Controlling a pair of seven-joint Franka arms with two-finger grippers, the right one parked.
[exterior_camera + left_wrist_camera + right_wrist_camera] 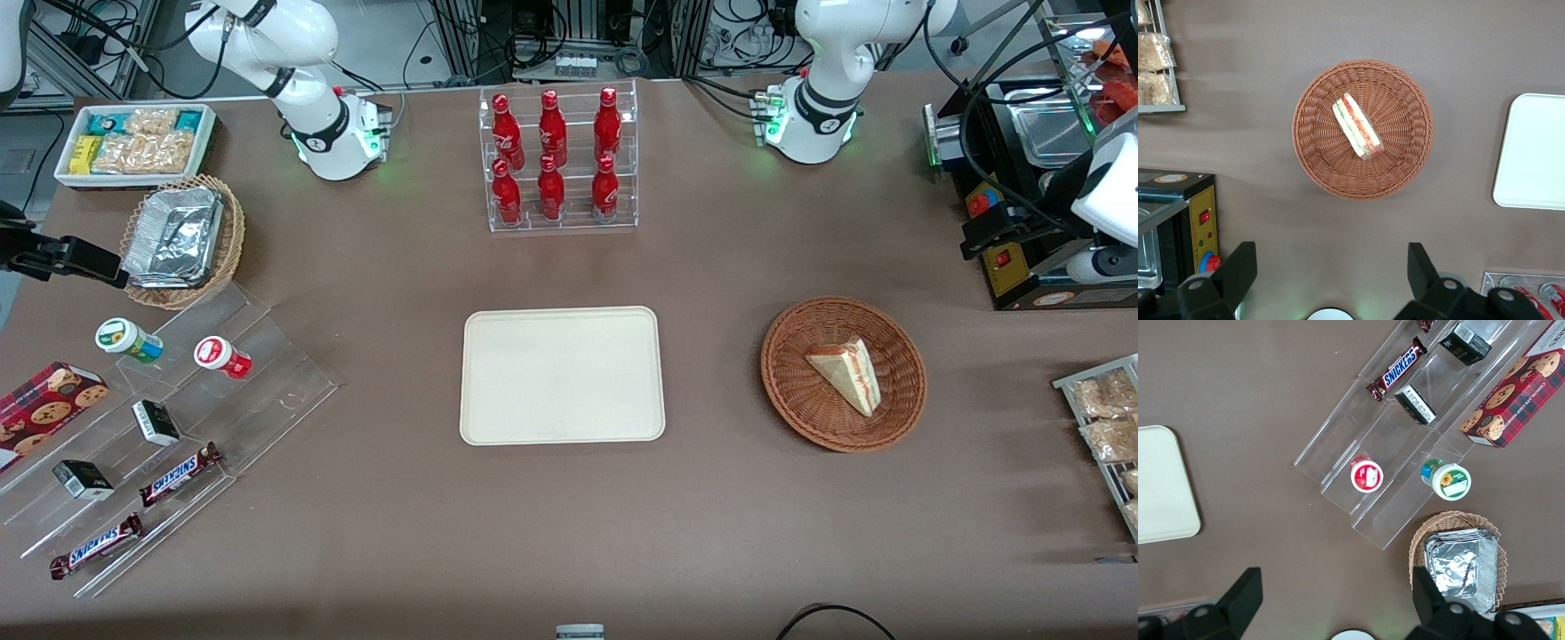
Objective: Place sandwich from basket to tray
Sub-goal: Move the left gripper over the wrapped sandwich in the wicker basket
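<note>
The sandwich, a pale wedge with red, orange and green layers at its edge, lies in the round reddish-brown wicker basket. The cream tray lies flat at the table's middle, beside the basket, with nothing on it. My left gripper hangs high at the working arm's end of the table, farther from the front camera than the basket. It is open and nothing is between its fingers.
A clear rack of red bottles stands at the back middle. A black machine sits off to the side of my gripper, a wire rack of snack packs nearer the front camera. Toward the parked arm's end: an acrylic snack stand, a tan basket of foil packs, a white bin.
</note>
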